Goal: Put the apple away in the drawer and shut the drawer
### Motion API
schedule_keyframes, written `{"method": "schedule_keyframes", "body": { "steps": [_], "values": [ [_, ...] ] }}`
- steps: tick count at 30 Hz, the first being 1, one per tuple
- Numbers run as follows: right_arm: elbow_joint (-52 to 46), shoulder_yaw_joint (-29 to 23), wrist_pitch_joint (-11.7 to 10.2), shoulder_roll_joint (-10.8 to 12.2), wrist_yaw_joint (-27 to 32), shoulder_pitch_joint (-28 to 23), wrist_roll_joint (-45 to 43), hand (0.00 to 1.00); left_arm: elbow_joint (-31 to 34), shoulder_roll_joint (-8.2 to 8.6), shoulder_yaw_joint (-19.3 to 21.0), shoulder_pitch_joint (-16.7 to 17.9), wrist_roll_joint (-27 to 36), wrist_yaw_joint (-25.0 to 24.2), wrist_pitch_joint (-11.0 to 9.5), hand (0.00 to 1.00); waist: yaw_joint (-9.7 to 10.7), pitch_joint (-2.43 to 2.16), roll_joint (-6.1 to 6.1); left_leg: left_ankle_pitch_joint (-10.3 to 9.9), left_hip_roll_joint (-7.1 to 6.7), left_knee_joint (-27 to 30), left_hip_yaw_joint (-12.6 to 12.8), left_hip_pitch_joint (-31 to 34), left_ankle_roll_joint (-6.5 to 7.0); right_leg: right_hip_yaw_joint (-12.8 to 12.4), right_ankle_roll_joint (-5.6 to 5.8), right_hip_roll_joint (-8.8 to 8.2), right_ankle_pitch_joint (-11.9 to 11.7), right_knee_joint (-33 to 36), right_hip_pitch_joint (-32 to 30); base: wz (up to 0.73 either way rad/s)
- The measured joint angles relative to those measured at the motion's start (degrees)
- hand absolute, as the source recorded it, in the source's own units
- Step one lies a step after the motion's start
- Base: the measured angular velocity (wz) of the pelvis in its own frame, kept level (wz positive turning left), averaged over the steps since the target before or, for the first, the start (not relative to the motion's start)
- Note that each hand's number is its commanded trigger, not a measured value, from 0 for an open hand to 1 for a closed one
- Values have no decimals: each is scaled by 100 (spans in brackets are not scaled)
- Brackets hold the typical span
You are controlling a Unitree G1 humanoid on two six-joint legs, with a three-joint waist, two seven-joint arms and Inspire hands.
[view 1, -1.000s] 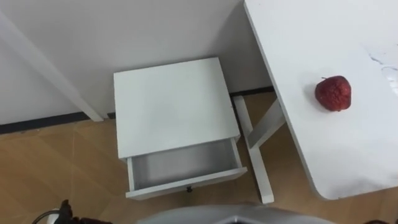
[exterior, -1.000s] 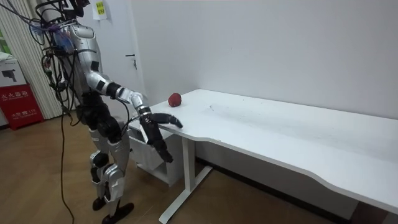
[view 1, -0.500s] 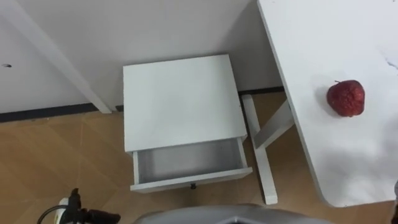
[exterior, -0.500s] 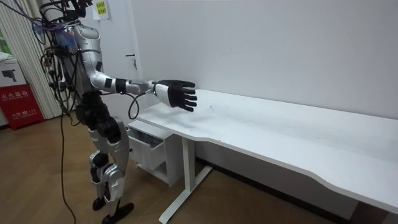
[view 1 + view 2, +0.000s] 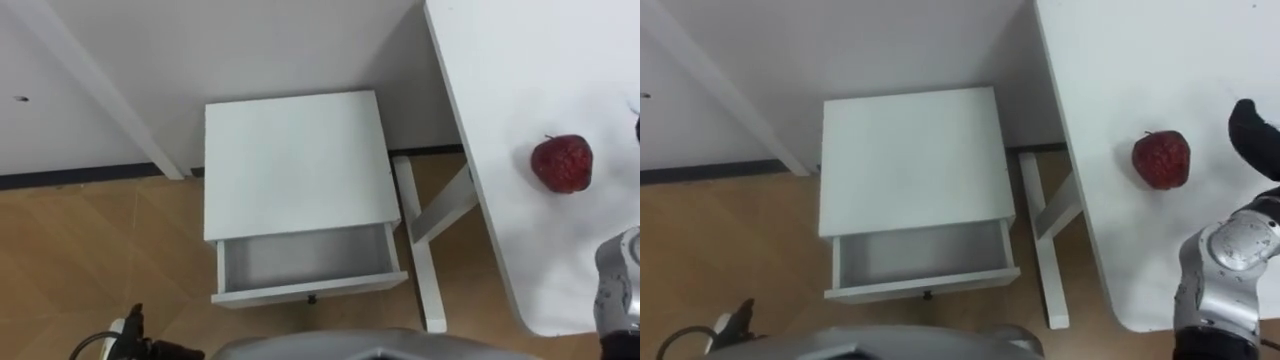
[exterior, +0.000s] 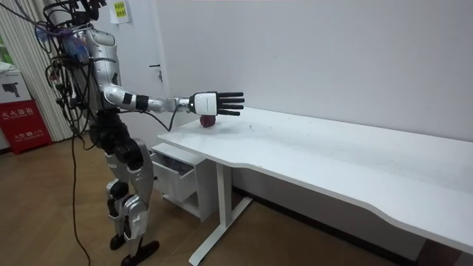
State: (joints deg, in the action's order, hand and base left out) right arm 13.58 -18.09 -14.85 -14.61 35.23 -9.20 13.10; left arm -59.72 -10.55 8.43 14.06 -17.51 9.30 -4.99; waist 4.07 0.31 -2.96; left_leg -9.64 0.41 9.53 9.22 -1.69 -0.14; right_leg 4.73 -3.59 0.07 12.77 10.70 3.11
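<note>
At left we see the cabinet (image 5: 295,160) with its drawer (image 5: 305,258) pulled out. At right, the apple (image 5: 561,163) lies on the table (image 5: 520,80), with the right robot hand (image 6: 211,103) near it, fingers straight, released.

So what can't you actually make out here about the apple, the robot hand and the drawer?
Room view: the black-fingered right robot hand overlaps the wrinkled red apple; whether they touch is unclear.
Right eye view: the picture's right edge cuts off most of that hand.
Both eye views: the top of the white bedside cabinet hides the back of its open white drawer.
</note>
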Motion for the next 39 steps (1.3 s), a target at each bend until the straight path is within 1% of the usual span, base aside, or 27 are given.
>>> {"method": "schedule_keyframes", "body": {
  "steps": [4,9,11,16,19,23,25,27,30,36,39],
  "values": [
    [57,132,-1,1,-344,-171,-18,0,-1,0,-2,4,0,12,-4,0,-9,-7,10,0,-17,1,-1,-8,0,-6,0,2,-1,-7,7,0],
    [345,350,-1,2,-596,-238,-22,0,-21,1,-27,7,3,74,-16,0,-8,-10,15,0,-21,-28,21,-52,0,-4,-7,18,-8,-5,51,0],
    [369,364,-9,2,-704,-254,-36,0,-63,1,-37,0,0,117,-42,0,-4,-10,14,0,-21,-31,24,-94,-1,-3,-7,17,-8,-5,92,0],
    [370,364,-31,1,-896,-273,-472,0,-194,-1,-90,-3,-4,163,-67,0,21,-18,-26,-1,-16,-35,31,-102,-2,-1,-7,18,-9,0,101,0],
    [367,368,-32,2,-998,-336,-475,0,-219,-2,-95,7,-2,169,-67,0,17,-15,-52,-1,-14,-36,30,-100,-1,2,-5,12,-10,2,96,0],
    [368,380,-32,2,-1033,-338,-475,0,-233,-2,-104,18,8,170,-69,0,12,-15,-55,-1,-14,-25,29,-100,-1,-2,4,11,-25,3,97,0],
    [367,462,-34,2,-1020,-338,-475,0,-341,-30,-253,-18,61,185,-98,0,14,-15,-55,-1,-18,-11,29,-104,-1,-3,4,11,-27,-3,98,0],
    [361,555,-58,2,-1001,-338,-475,0,-431,-32,-324,-51,59,185,-149,0,16,-14,-57,-1,-18,-1,30,-106,-1,-9,4,11,-27,-9,98,0],
    [305,571,-67,2,-960,-327,-476,0,-449,-35,-404,-85,65,186,-161,0,-2,-16,-46,-1,-18,-1,30,-107,0,-19,4,12,-27,-9,98,0],
    [78,572,-89,2,-854,-323,-475,0,-447,-35,-415,-115,68,187,-184,0,-31,-11,-16,-1,-18,-3,23,-96,0,-5,1,14,-29,6,97,0],
    [-109,573,-93,2,-836,-321,-475,0,-444,-35,-419,-178,68,187,-261,0,-76,-1,-3,-1,-18,-5,25,-85,-1,-5,1,13,-29,-3,88,0]
  ]
}}
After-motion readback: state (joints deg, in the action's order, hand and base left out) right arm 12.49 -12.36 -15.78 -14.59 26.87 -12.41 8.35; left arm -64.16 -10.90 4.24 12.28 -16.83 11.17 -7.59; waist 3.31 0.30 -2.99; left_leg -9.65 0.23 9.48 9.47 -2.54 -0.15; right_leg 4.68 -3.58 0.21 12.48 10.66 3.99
